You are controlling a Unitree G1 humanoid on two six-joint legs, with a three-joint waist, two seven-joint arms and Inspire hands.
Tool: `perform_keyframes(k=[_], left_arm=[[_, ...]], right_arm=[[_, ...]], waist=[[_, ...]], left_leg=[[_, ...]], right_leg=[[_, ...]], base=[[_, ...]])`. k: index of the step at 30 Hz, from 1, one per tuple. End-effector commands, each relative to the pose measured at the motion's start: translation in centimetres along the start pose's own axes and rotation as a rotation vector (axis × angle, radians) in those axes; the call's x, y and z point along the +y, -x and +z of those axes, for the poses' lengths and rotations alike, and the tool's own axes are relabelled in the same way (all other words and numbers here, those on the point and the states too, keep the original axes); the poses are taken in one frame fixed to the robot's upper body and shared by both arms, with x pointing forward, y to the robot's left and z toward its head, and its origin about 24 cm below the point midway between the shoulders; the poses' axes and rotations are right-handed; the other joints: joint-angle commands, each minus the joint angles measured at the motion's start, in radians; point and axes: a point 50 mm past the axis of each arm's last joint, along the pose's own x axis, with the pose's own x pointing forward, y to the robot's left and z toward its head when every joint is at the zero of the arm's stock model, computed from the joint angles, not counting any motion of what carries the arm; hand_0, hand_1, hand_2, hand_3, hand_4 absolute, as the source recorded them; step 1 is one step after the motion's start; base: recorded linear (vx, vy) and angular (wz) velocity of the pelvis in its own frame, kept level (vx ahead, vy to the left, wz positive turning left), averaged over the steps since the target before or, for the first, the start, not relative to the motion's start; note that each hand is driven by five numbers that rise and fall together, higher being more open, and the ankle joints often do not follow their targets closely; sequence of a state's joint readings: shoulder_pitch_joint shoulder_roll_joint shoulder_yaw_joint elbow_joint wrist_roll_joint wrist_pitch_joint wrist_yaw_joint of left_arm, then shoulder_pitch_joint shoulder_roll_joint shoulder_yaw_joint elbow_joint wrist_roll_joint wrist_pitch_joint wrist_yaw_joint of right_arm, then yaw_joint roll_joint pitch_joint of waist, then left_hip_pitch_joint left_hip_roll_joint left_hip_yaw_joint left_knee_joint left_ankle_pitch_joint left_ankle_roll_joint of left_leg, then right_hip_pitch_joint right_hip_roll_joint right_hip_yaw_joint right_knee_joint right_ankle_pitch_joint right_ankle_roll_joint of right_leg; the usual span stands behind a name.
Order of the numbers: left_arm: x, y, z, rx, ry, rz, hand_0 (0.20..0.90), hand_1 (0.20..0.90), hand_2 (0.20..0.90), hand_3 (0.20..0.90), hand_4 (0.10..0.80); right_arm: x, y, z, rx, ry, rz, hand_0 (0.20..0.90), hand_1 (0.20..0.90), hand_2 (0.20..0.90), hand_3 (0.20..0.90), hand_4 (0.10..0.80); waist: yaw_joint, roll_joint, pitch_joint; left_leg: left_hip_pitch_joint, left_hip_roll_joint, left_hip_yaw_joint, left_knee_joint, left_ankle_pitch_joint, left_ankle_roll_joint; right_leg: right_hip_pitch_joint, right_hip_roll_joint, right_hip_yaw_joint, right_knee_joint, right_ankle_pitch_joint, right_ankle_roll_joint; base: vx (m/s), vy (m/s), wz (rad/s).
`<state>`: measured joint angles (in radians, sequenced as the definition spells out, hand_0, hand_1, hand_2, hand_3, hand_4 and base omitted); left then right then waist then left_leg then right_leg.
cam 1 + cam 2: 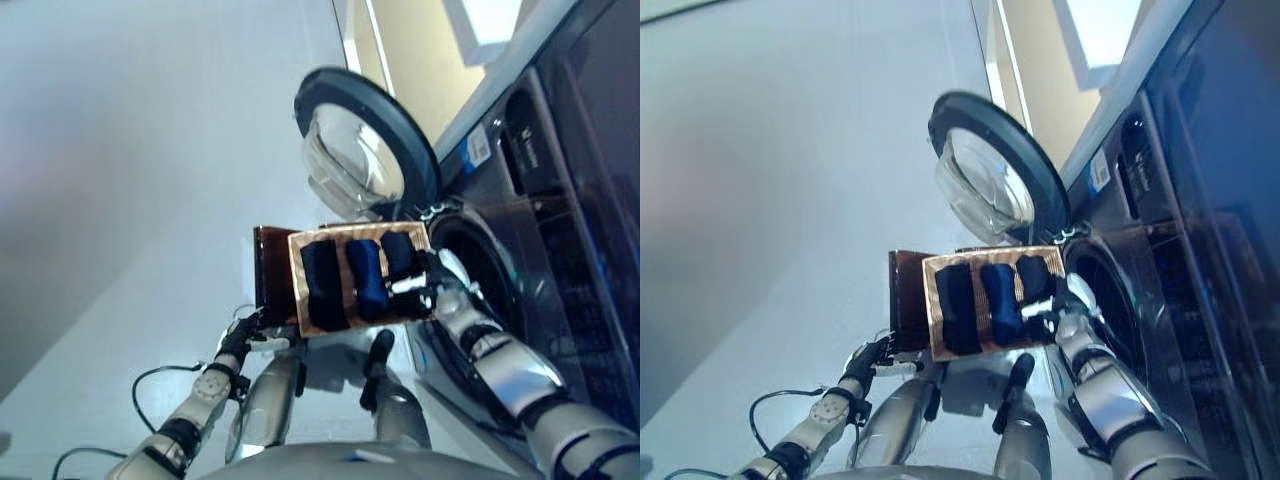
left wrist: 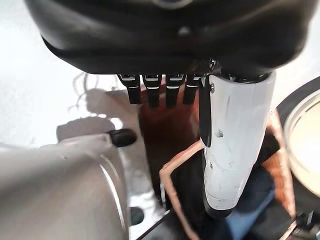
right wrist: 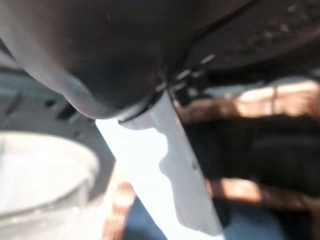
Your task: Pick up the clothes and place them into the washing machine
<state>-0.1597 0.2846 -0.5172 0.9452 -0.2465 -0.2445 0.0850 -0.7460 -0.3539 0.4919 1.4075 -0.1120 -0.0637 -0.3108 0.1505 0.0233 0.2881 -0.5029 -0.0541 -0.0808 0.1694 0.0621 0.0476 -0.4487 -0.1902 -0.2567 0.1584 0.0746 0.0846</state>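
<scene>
— Where were the clothes (image 1: pixel 348 280)?

— Three dark rolled bundles lay side by side inside a copper-coloured basket (image 1: pixel 296 283), two blackish and the middle one bluer. The basket stood upright on a brown stool, its open top facing up to the camera, just beside the washing machine (image 1: pixel 540 220) and in front of its round opening (image 1: pixel 480 265).

— And the door?

— The round glass door (image 1: pixel 362 150) stood swung wide open, above the basket's upper edge.

— Where were the hands?

— The left hand (image 1: pixel 240 335) was at the basket's lower left corner, its fingers (image 2: pixel 159 90) spread open beside the brown stool and the white-covered thumb just outside the rim. The right hand (image 1: pixel 420 285) sat at the basket's right edge, by the opening; its white thumb (image 3: pixel 165 170) lay across the rim, but whether its fingers were closed could not be told.
</scene>
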Motion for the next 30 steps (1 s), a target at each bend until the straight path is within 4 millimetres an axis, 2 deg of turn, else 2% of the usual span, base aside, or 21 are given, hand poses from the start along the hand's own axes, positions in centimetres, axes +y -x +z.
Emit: perform_keyframes(k=[1, 2, 5, 13, 15, 19, 20, 21, 22, 23, 24, 30], left_arm=[[0.7, -0.6, 2.6, -0.116, -0.044, 0.032, 0.900, 0.900, 0.900, 0.900, 0.800], [0.7, -0.6, 2.6, -0.116, -0.044, 0.032, 0.900, 0.900, 0.900, 0.900, 0.800], [0.8, -1.0, 3.3, -0.123, -0.038, 0.045, 0.900, 0.900, 0.900, 0.900, 0.800], [0.5, -1.0, 3.0, -0.104, -0.005, 0.052, 0.900, 0.900, 0.900, 0.900, 0.800], [0.6, -0.9, 2.9, -0.103, 0.053, 0.066, 0.900, 0.900, 0.900, 0.900, 0.800], [-0.3, -0.4, 2.1, -0.094, 0.075, 0.041, 0.900, 0.900, 0.900, 0.900, 0.800], [-0.4, -0.3, 1.8, -0.084, 0.071, 0.038, 0.900, 0.900, 0.900, 0.900, 0.800], [-0.5, -0.2, 1.7, -0.077, 0.062, 0.034, 0.900, 0.900, 0.900, 0.900, 0.800], [-0.5, -0.3, 1.7, -0.079, 0.061, 0.034, 0.900, 0.900, 0.900, 0.900, 0.800], [-0.4, -0.3, 1.8, -0.081, 0.058, 0.038, 0.900, 0.900, 0.900, 0.900, 0.800], [-0.4, -0.4, 1.8, -0.079, 0.059, 0.045, 0.900, 0.900, 0.900, 0.900, 0.800], [0.0, -0.7, 2.9, -0.124, 0.085, 0.080, 0.900, 0.900, 0.900, 0.900, 0.800]], right_arm=[[-5.3, -1.0, 0.5, -0.069, 0.357, -0.179, 0.900, 0.900, 0.900, 0.900, 0.800], [-5.3, -1.0, 0.5, -0.069, 0.357, -0.179, 0.900, 0.900, 0.900, 0.900, 0.800], [-8.1, -1.4, 1.0, -0.056, 0.433, -0.245, 0.900, 0.900, 0.900, 0.900, 0.800], [-9.2, -1.4, 1.1, -0.041, 0.443, -0.286, 0.900, 0.900, 0.900, 0.900, 0.800], [-9.8, -1.4, 1.0, -0.035, 0.458, -0.305, 0.900, 0.900, 0.900, 0.900, 0.800], [-10.0, -1.4, 0.5, -0.028, 0.464, -0.316, 0.900, 0.900, 0.900, 0.900, 0.800], [-10.1, -1.4, 0.4, -0.023, 0.468, -0.318, 0.900, 0.900, 0.900, 0.900, 0.800], [-10.3, -1.4, 0.8, -0.031, 0.471, -0.330, 0.900, 0.900, 0.900, 0.900, 0.800], [-10.3, -1.4, 0.8, -0.031, 0.469, -0.332, 0.900, 0.900, 0.900, 0.900, 0.800], [-10.4, -1.4, 0.9, -0.034, 0.469, -0.336, 0.900, 0.900, 0.900, 0.900, 0.800], [-10.2, -1.4, 0.8, -0.036, 0.474, -0.335, 0.900, 0.900, 0.900, 0.900, 0.800], [-11.7, -1.3, 0.4, -0.010, 0.484, -0.383, 0.900, 0.900, 0.900, 0.900, 0.800]], waist=[[-0.006, 0.007, -0.010], [-0.006, 0.007, -0.011], [-0.006, 0.017, 0.014], [-0.006, 0.036, 0.024], [-0.004, 0.042, 0.028], [0.002, 0.053, 0.032], [0.007, 0.056, 0.028], [0.008, 0.059, 0.031], [0.005, 0.058, 0.034], [0.004, 0.058, 0.036], [0.006, 0.058, 0.033], [0.012, 0.064, 0.037]], left_leg=[[-0.080, 0.000, 0.026, 0.181, -0.134, -0.082], [-0.081, 0.000, 0.026, 0.182, -0.134, -0.082], [-0.128, -0.006, 0.014, 0.252, -0.162, -0.061], [-0.164, -0.016, 0.002, 0.273, -0.173, -0.047], [-0.175, -0.021, -0.001, 0.267, -0.170, -0.046], [-0.196, -0.027, 0.001, 0.260, -0.165, -0.044], [-0.190, -0.025, -0.005, 0.271, -0.202, -0.048], [-0.198, -0.026, -0.007, 0.268, -0.200, -0.047], [-0.210, -0.030, -0.001, 0.256, -0.162, -0.044], [-0.215, -0.031, -0.001, 0.257, -0.161, -0.044], [-0.209, -0.028, -0.005, 0.270, -0.202, -0.048], [-0.244, -0.035, -0.009, 0.262, -0.191, -0.053]], right_leg=[[-0.049, -0.027, 0.025, 0.118, -0.059, 0.009], [-0.050, -0.027, 0.025, 0.118, -0.060, 0.009], [-0.101, -0.008, 0.049, 0.175, -0.080, -0.007], [-0.142, 0.004, 0.068, 0.207, -0.109, -0.025], [-0.156, 0.005, 0.070, 0.208, -0.110, -0.028], [-0.171, 0.000, 0.071, 0.201, -0.109, -0.029], [-0.166, 0.005, 0.079, 0.213, -0.143, -0.021], [-0.176, 0.005, 0.081, 0.215, -0.144, -0.022], [-0.184, 0.000, 0.073, 0.201, -0.112, -0.029], [-0.190, 0.000, 0.075, 0.203, -0.112, -0.030], [-0.185, 0.007, 0.084, 0.216, -0.144, -0.023], [-0.208, -0.003, 0.079, 0.200, -0.134, -0.021]], base=[[-0.020, 0.028, -0.05], [-0.003, 0.016, -0.10], [0.002, 0.011, -0.11], [0.032, 0.009, -0.04], [0.000, 0.000, 0.00], [0.029, -0.003, 0.00], [0.121, -0.003, 0.00], [0.000, 0.000, 0.00], [-0.084, 0.045, 0.01], [0.000, 0.000, 0.00], [0.113, -0.003, -0.01], [0.022, 0.002, 0.00]])
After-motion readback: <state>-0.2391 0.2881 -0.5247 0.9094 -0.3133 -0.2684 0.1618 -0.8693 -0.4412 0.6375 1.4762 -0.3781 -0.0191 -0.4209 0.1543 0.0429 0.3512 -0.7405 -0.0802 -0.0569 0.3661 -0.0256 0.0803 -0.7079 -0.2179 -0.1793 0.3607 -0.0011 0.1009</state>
